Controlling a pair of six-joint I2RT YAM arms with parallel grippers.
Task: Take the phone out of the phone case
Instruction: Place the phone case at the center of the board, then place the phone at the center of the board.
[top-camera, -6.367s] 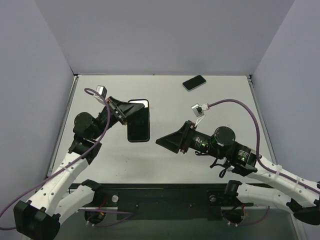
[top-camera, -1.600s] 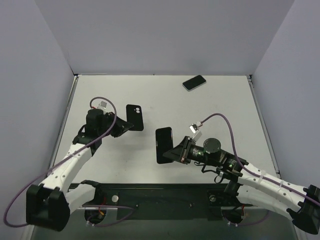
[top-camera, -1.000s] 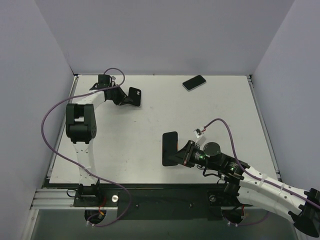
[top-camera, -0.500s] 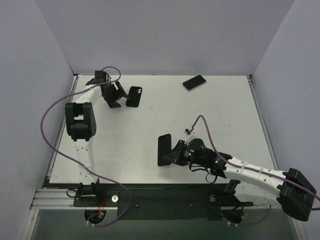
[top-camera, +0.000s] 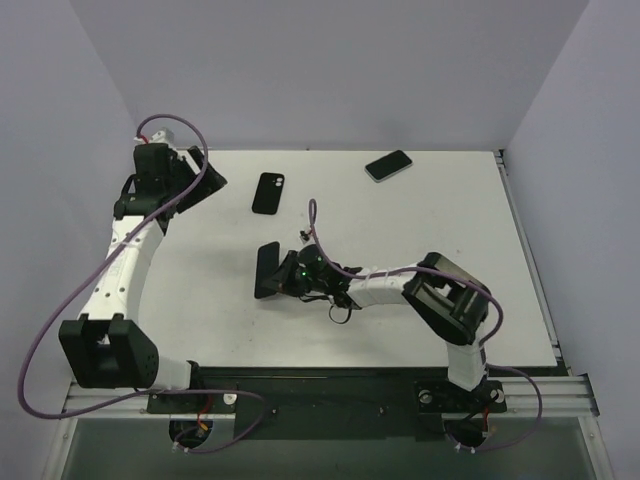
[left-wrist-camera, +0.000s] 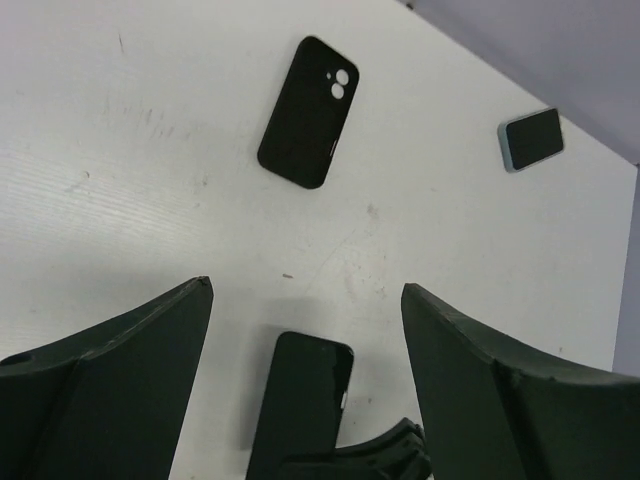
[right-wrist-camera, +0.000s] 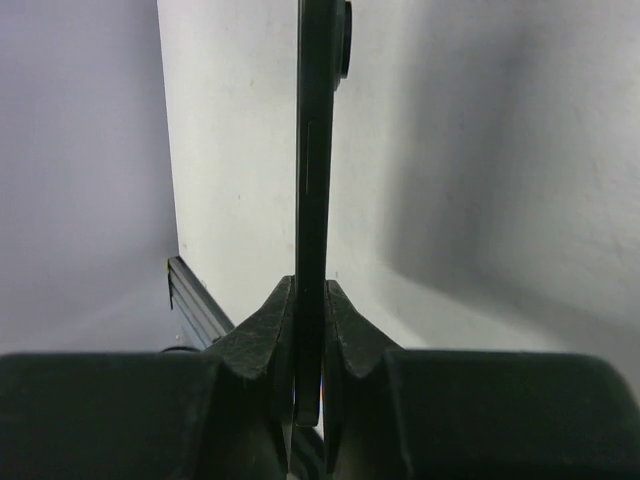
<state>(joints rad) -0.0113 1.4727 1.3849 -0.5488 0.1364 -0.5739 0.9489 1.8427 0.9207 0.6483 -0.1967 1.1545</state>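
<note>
Fingers (right-wrist-camera: 255, 345) of the right gripper (right-wrist-camera: 310, 285) pinch a thin black phone (right-wrist-camera: 318, 150) edge-on; those of the left gripper (left-wrist-camera: 306, 290) spread wide, clear of a matte, round-cornered case (left-wrist-camera: 306, 112).

White table with two items lying flat on it.
A white, lightly scuffed table (top-camera: 450, 230) is shown from above. A black phone case (top-camera: 268, 193) is laid flat toward 11 o'clock, its camera cut-out at the far end. A small dark phone with a pale blue rim (top-camera: 388, 165) is laid at an angle near the far edge, toward 1 o'clock, well apart from the case.
</note>
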